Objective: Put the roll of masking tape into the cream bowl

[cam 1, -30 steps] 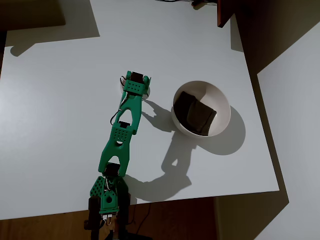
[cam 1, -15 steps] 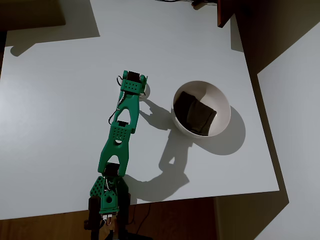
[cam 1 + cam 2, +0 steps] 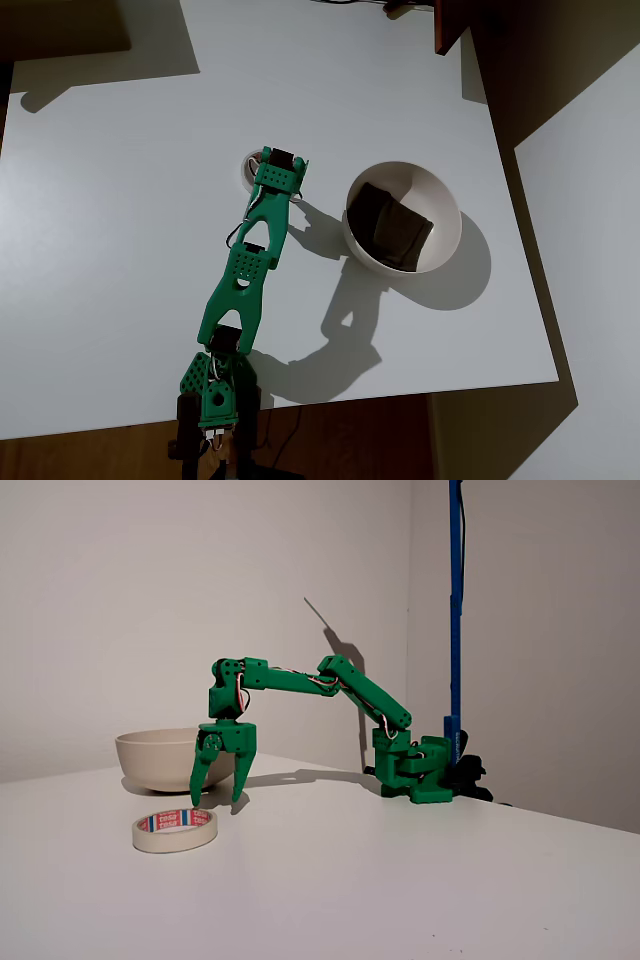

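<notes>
On the white table, roll of masking tape flat, hole upward, open tool above, cream bowl near.

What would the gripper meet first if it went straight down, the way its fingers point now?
Probably the white table or the rim of the roll of masking tape. The open gripper points down beside the roll; depth is unclear.
</notes>
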Available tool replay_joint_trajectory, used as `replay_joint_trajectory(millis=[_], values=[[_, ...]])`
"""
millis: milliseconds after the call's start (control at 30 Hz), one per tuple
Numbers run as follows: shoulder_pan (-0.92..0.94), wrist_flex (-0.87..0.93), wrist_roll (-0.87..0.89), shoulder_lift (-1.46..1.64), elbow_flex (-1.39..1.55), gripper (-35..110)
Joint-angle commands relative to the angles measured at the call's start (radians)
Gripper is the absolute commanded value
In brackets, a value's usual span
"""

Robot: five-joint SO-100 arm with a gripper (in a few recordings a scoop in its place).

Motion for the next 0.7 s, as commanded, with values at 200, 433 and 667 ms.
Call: replay_joint_trajectory(millis=[200, 433, 667], values=[[-0.023, 0.002, 0.012, 0.044, -0.054, 23], [-0.040, -0.002, 0.025, 0.012, -0.054, 23], [-0.043, -0.014, 0.026, -0.032, -0.054, 22]])
